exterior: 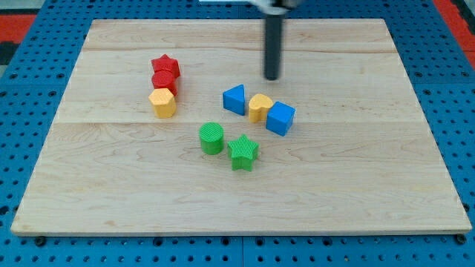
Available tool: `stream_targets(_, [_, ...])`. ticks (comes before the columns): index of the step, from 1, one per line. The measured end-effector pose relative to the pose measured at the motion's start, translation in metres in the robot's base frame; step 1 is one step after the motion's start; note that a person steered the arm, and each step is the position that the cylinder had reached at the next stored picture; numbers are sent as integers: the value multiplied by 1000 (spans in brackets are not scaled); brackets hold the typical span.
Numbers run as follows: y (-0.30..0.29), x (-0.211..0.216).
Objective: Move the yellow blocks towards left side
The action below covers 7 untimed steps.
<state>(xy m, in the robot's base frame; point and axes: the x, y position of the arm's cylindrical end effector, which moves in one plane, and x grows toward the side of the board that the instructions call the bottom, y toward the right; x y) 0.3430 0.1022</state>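
Observation:
A yellow hexagonal block point(162, 102) sits left of the board's middle, touching a red round block point(164, 81) above it. A second yellow block point(260, 107), rounded in shape, is wedged between a blue triangular block point(234, 99) on its left and a blue cube point(280, 118) on its right. My tip point(272, 77) rests on the board just above and slightly right of that second yellow block, apart from it.
A red star block point(166, 65) tops the red and yellow column. A green cylinder point(211, 138) and a green star block point(243, 152) lie below the middle. The wooden board point(371, 185) rests on a blue pegboard surface.

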Motion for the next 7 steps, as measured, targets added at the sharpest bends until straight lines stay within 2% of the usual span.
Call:
stream_targets(1, [89, 30])
stream_targets(2, [51, 68])
stream_targets(3, [27, 65])
stream_targets(5, [-94, 84])
stream_targets(6, [-123, 84])
stream_targets(7, [-142, 107])
